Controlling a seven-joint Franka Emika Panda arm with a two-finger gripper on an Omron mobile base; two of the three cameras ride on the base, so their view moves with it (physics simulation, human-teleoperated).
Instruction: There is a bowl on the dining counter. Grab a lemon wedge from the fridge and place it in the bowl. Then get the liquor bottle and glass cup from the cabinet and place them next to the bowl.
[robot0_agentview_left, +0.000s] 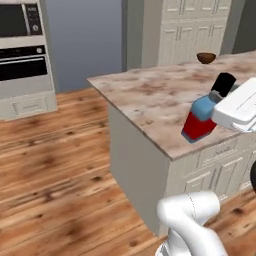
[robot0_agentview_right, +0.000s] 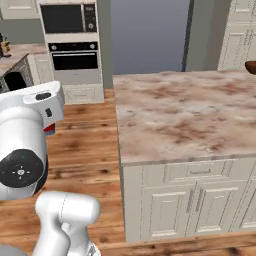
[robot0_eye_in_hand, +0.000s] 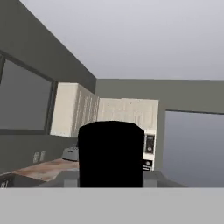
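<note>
In the left base view an oven (robot0_agentview_left: 22, 55) stands at the far left by the wall; no writing on it can be read. The desk (robot0_agentview_left: 150, 100) fills the middle, its beige veined top over cream cabinets. The bowl (robot0_agentview_left: 206, 58) sits on the desk's far side. Toward the right the bottle (robot0_agentview_left: 202, 117), red below, blue above, black-capped, hangs tilted in front of the desk, gripped by the end effector (robot0_agentview_left: 225, 107). No label shows on it.
</note>
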